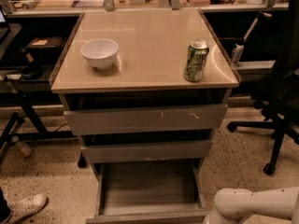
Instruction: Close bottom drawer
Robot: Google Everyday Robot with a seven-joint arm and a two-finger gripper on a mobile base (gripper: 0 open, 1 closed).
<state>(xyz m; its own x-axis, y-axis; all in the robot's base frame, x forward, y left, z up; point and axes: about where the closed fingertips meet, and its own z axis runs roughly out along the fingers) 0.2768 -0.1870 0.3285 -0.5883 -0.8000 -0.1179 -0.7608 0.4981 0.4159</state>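
Note:
The bottom drawer (148,185) of the cabinet stands pulled far out, showing its grey-brown wood-grain inside; its flat front (147,217) runs along the lower frame edge. Above it are the plain grey middle drawer front (146,150) and the wide top drawer front (145,118) with white scratch marks, both slightly out. My white arm (254,204) lies at the lower right, just right of the open drawer's front corner. The gripper itself is out of view below the frame.
A white bowl (99,53) and a green can (195,61) stand on the beige cabinet top (145,41). A black office chair (280,101) is at the right. A desk frame (18,120) and a person's white shoe (25,206) are at the left.

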